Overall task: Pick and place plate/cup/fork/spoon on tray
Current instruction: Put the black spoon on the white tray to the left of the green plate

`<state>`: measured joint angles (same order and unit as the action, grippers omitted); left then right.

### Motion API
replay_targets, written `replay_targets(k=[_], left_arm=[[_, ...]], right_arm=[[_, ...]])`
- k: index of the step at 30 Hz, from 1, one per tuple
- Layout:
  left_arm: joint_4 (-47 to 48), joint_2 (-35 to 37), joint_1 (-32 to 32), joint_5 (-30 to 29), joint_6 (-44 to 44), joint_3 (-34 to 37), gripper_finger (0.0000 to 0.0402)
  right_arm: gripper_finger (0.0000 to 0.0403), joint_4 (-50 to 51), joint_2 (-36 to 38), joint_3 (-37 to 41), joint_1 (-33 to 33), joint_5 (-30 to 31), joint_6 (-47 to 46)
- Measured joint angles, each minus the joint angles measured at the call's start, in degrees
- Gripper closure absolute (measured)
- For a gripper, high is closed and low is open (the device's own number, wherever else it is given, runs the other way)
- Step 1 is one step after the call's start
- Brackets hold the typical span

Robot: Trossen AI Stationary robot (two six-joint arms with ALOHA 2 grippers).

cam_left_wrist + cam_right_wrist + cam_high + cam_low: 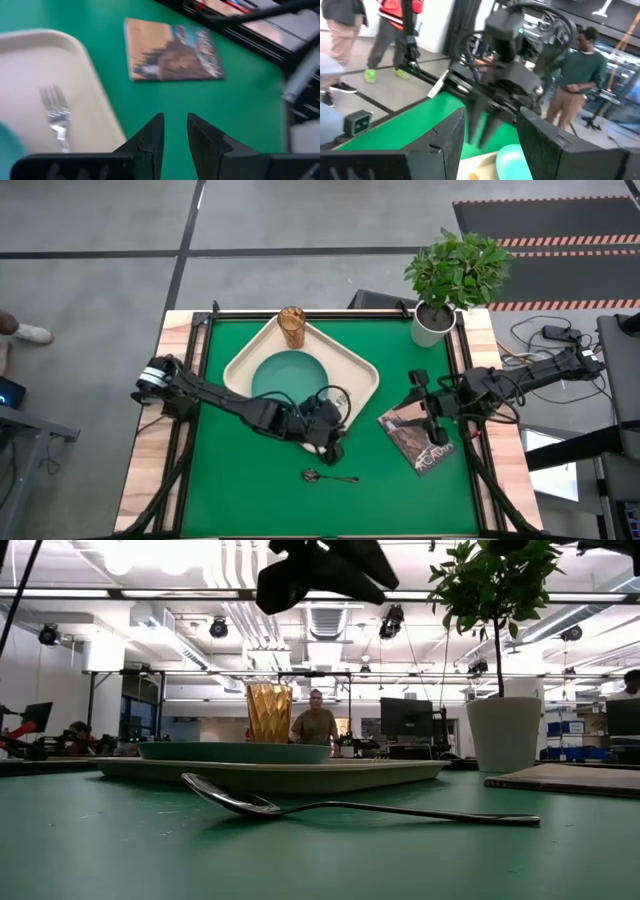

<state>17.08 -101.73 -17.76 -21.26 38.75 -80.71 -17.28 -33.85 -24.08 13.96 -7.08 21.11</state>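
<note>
High view showed the plate point(288, 373) and cup point(292, 327) on the tray point(362, 370). Left wrist view showed the fork point(56, 115) on the tray too. The spoon point(328, 476) lay on the mat near the left gripper point(334, 448), its fingers slightly apart, empty. The right gripper point(415, 395) waited open over the book point(418, 436).

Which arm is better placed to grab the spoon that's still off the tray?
Left. Its gripper hovers well above the spoon, jaws slightly open and empty. The right gripper sits farther off, beside the book.
</note>
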Motion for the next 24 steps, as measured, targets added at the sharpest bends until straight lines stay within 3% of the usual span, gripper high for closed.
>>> replay_targets(k=[10, 17, 21, 24], left_arm=[[-0.05, -0.22, -3.12, 15.03, 5.87, 0.39, 0.0336], [-0.19, -2.51, -6.50, 15.66, 1.36, 0.70, 0.0336], [-0.14, -5.99, -7.04, 20.78, 2.80, 0.63, 0.0336], [-0.02, -7.96, -7.80, 21.07, 1.78, 0.07, 0.0336]], right_arm=[[0.0236, 2.39, 0.07, 0.00, 0.00, 1.65, -1.59], [0.0236, 2.22, -0.10, 0.00, 0.00, 1.72, -1.62], [0.0236, 2.32, -0.05, 0.00, 0.02, 2.57, -1.56], [0.0236, 2.41, 0.04, 0.00, 0.00, 2.71, -1.00]])
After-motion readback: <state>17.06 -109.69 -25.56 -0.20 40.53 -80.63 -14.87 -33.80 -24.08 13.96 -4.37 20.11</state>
